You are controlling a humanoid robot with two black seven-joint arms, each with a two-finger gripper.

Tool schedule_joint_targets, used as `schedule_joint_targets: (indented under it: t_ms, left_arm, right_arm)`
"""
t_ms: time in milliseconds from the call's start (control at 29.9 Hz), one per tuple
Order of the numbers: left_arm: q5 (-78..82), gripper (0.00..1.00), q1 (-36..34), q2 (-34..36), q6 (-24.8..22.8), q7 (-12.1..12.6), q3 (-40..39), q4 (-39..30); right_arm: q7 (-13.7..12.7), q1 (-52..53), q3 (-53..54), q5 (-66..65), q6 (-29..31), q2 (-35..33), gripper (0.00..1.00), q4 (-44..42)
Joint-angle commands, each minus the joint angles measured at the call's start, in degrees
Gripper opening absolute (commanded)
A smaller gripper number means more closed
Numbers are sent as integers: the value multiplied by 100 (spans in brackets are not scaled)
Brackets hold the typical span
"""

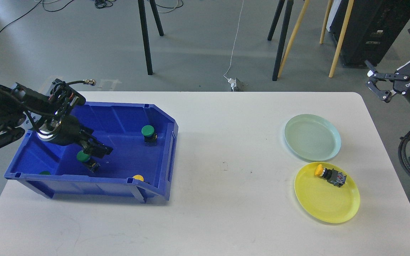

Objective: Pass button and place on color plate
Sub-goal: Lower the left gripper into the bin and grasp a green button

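A yellow-capped button (327,175) lies on its side on the yellow plate (326,204). My right gripper (388,47) is open and empty, raised off the table's far right corner. My left gripper (97,148) reaches down inside the blue bin (84,180), above a green-capped button (82,156) and partly covering it. Its fingers are dark and cannot be told apart. Another green button (148,132) stands at the bin's back right. A yellow cap (138,177) and a green cap (45,173) peek over the bin's front wall.
A pale green plate (311,137) sits just behind the yellow one. Chair and easel legs stand on the floor behind the table. My right arm's cables (409,156) hang beside the table's right edge.
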Motion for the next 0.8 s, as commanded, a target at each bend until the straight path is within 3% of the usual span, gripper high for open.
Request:
schedule_joint_targets:
  t_ms: [0, 601, 768]
  left_arm:
    - [134, 98, 145, -28, -1, 1, 47, 179]
    - [151, 96, 523, -573, -1, 1, 135, 1155]
    - [160, 76, 523, -582, -1, 1, 135, 1155]
  right_arm:
    - [0, -78, -8, 5, 3, 10, 100, -9]
    - [9, -245, 27, 14, 170, 19, 100, 0]
    - [9, -280, 18, 14, 161, 19, 100, -1]
